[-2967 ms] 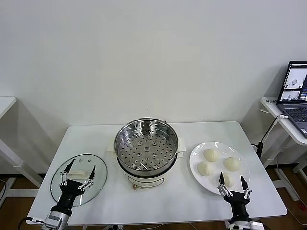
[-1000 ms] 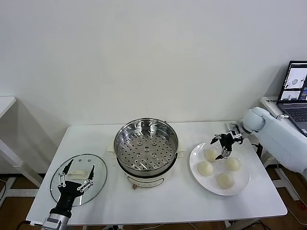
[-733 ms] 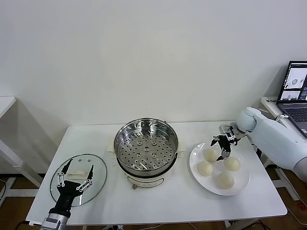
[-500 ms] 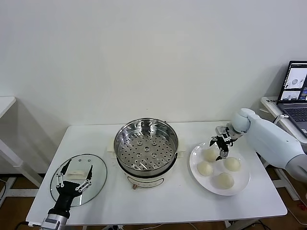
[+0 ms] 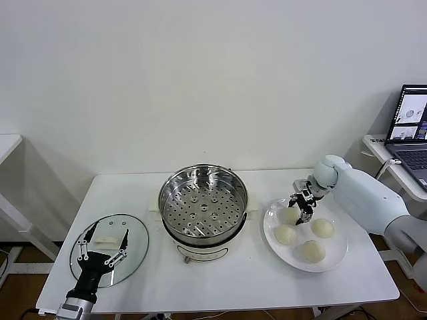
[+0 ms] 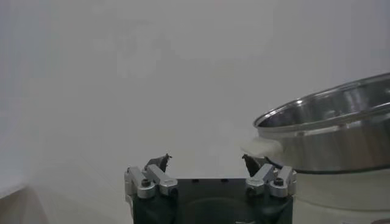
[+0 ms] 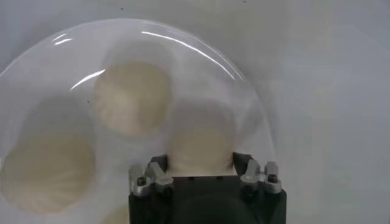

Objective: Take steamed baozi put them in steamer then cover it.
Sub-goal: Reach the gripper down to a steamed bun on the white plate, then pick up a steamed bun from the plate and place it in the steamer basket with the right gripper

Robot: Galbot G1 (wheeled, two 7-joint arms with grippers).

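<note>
Three steamed baozi lie loose on a white plate right of the steamer, whose perforated tray holds nothing. My right gripper hangs over the plate's far left part, starting to close on one more baozi; its fingers stand at the bun's two sides. Two neighbouring buns show beyond it in the right wrist view. The glass cover lies flat at the table's front left. My left gripper stands open over it, holding nothing. The steamer's wall shows beyond the left gripper.
A laptop sits on a side desk at the far right. Another white table edge shows at the far left. The wall runs right behind the table.
My right arm swung left and down over the plate, and its fingers began to close on the far-left bun. The left gripper drifted slightly toward the front edge.
</note>
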